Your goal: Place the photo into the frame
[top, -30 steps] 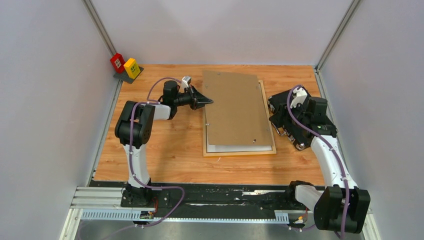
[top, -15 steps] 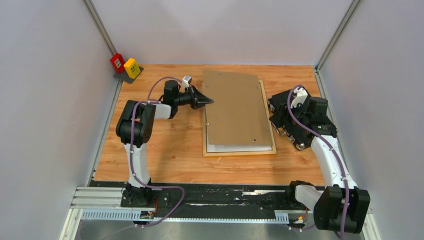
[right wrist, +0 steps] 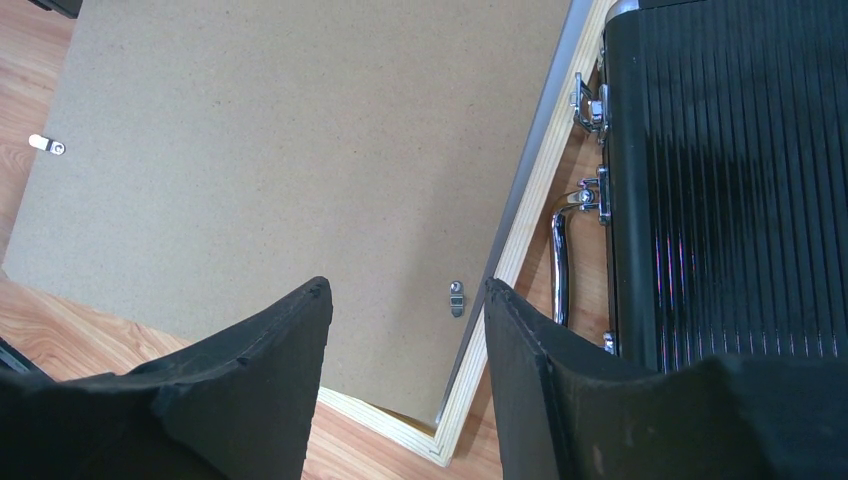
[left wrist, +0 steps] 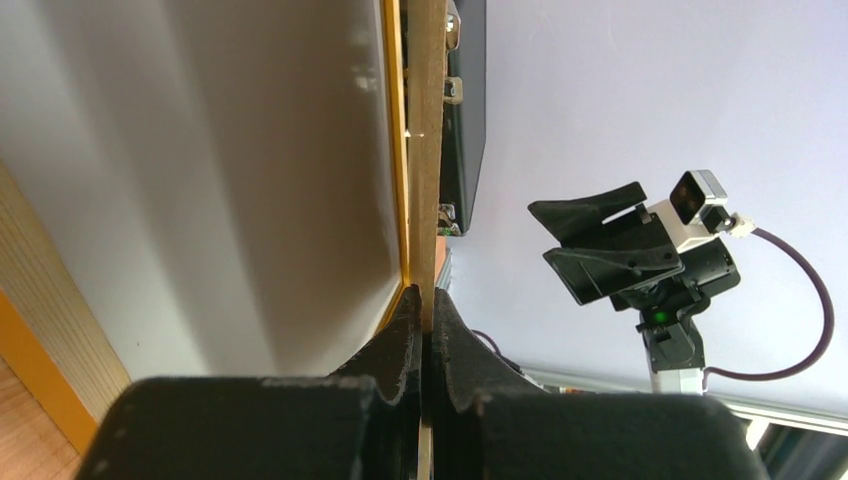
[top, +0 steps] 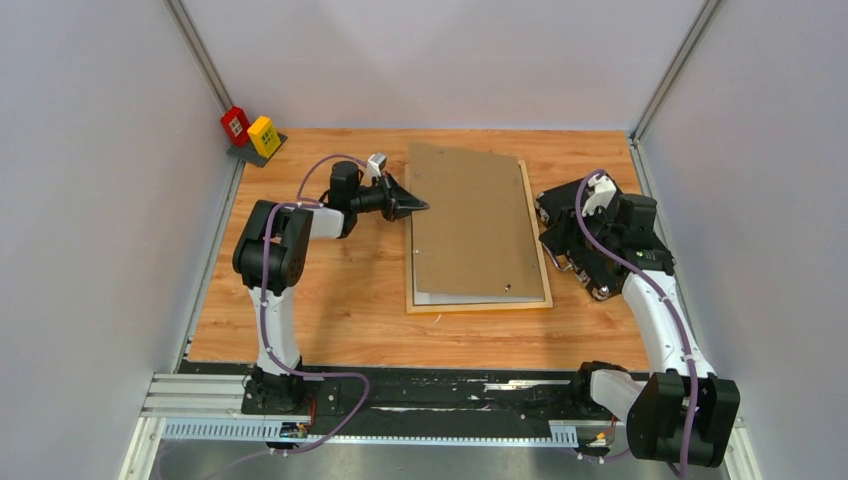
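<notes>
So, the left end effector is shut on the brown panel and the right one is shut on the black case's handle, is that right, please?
Not quite: the right end effector is open, gripping nothing, as the right wrist view shows. The left end effector is shut on the brown panel.

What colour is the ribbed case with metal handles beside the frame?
Black; the ribbed hard case shows best in the right wrist view.

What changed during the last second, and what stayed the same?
The left gripper, shut on the left edge of the brown hardboard panel, shifted slightly, and the panel slid a little toward the arms, covering more of the photo. The frame, the black case and the open right gripper stayed put.
</notes>
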You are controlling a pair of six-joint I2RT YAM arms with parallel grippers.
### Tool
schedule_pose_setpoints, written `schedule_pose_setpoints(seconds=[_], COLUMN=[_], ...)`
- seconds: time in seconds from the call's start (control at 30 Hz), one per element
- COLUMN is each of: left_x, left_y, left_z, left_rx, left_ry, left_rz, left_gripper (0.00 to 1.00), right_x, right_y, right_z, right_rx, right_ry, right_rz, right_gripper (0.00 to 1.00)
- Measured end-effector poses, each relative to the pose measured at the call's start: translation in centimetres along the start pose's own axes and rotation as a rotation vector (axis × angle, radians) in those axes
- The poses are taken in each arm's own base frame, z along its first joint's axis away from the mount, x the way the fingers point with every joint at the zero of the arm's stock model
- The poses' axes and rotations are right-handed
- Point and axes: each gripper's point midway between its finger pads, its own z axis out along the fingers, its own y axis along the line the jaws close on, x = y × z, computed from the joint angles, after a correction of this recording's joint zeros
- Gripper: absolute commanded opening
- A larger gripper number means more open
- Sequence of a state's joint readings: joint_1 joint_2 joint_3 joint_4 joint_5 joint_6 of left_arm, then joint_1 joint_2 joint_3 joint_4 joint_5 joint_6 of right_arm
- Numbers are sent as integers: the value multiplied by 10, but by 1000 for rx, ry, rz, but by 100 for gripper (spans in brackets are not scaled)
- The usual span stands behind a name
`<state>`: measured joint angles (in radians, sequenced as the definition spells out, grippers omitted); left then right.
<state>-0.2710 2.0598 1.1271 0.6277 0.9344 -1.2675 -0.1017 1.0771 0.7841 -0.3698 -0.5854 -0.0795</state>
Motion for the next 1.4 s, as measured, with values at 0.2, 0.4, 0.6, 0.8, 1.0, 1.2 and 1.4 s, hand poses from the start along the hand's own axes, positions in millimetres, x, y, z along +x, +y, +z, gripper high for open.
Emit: schedule_pose_setpoints(seconds=[0.2,0.4,0.6,0.8,1.0,1.2,1.4], left_x=[2,2,2,4,6,6,6], left_y=[2,2,2,1,1,4,4], left_z=[1,1,1,3,3,4,4], left_rx=[-5,-6,-5,-5,-5,-8,-9], left_ry=[5,6,7,11,14,15,16], left_rz=[6,9,9,10,9,5,4], left_gripper=[0,0,0,0,0,0,0], right_x=[0,0,0,0,-1,-1,-1], right_y=[0,-1,-1,0,-1,-1,-1], right_z=[0,0,-1,-1,-1,-1,-1], right_rx=[0,3,-1,-4,-3,-4,-7], right_ry=[0,-1,-2,-3,-4,-4,-4], right_rz=[0,2,3,4,5,6,7], right_gripper=[56,56,57,57,57,57,57])
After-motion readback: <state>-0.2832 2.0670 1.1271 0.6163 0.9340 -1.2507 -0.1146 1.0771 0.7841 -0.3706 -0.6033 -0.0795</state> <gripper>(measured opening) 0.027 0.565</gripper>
